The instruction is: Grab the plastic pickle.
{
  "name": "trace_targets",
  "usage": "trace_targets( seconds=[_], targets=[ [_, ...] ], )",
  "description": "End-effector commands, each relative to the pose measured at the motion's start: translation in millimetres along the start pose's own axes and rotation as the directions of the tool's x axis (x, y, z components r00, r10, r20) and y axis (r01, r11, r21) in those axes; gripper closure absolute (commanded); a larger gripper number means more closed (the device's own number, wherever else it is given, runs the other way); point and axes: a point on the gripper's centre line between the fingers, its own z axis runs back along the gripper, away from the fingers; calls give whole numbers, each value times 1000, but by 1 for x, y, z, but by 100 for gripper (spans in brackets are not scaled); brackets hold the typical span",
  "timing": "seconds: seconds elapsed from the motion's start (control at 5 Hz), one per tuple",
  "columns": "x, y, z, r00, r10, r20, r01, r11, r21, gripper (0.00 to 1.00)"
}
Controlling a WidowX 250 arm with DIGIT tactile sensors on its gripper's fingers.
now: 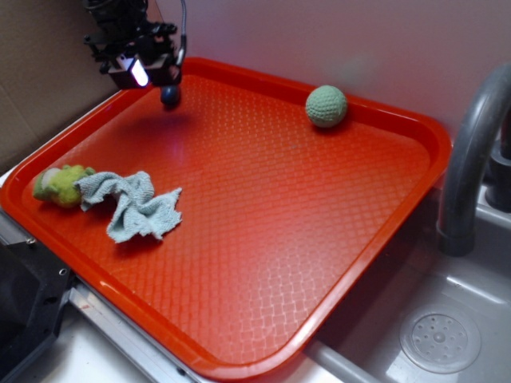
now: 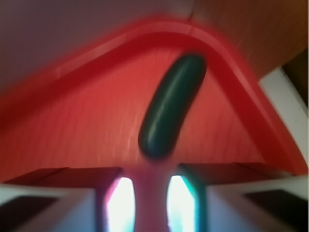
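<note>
From the exterior view, the hand point(image 1: 164, 80) hangs over the red tray's point(image 1: 415, 128) far left corner, with the plastic pickle point(image 1: 170, 96) just below it. The blurred wrist view shows the plastic pickle point(image 2: 173, 106) in that corner; whether the hand grips it, I cannot tell.

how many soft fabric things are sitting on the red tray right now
3: the knitted green ball near the far rim, the grey cloth and the fuzzy yellow-green lump together at the near-left edge.

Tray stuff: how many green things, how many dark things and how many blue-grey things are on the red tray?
Green: 2, the knitted ball and the fuzzy yellow-green lump
Dark: 1, the plastic pickle
Blue-grey: 1, the crumpled cloth
Total: 4 things on the red tray
</note>
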Motion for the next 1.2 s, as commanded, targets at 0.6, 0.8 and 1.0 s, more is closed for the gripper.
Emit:
trace_targets(
  seconds=[0.6,0.8,1.0],
  targets=[
    [16,4,-26,995,48,88,-56,995,84,0],
    [19,9,-38,997,43,63,-49,993,105,0],
    [34,4,-49,998,49,34,-53,992,112,0]
  ],
)
